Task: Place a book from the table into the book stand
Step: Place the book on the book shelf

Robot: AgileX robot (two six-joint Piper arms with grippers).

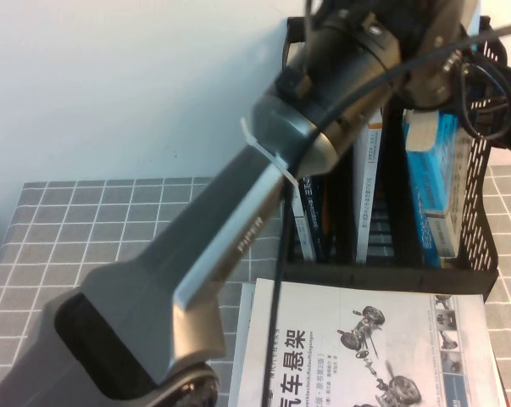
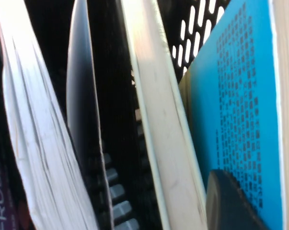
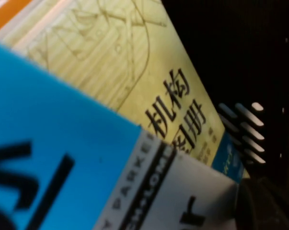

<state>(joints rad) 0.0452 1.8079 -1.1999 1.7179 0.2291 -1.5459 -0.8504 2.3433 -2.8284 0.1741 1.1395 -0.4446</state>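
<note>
Okay, quick rundown from my end:

- Left arm [image 1: 196,254] reaches from the near left corner of the table [image 1: 86,220] up and over to the stand [image 1: 484,212].
- White book [image 1: 357,339] lies flat on the table just in front of the stand. Not my target.
- The stand's left and middle slots have other books upright in them.
- The book [image 1: 433,182] is already in the right slot. It stands on end, long axis up-down, leaning a bit.
- Left gripper [image 2: 233,203] is down in that slot, right against the book's blue cover. Can't tell if it's clamped or loose.
- Right gripper [image 3: 259,206] is over the stand's right end, close on the book's other face. Can't tell its state either.
- Both sit at the book's top, so I reckon the exit is straight up along the slot.
</note>
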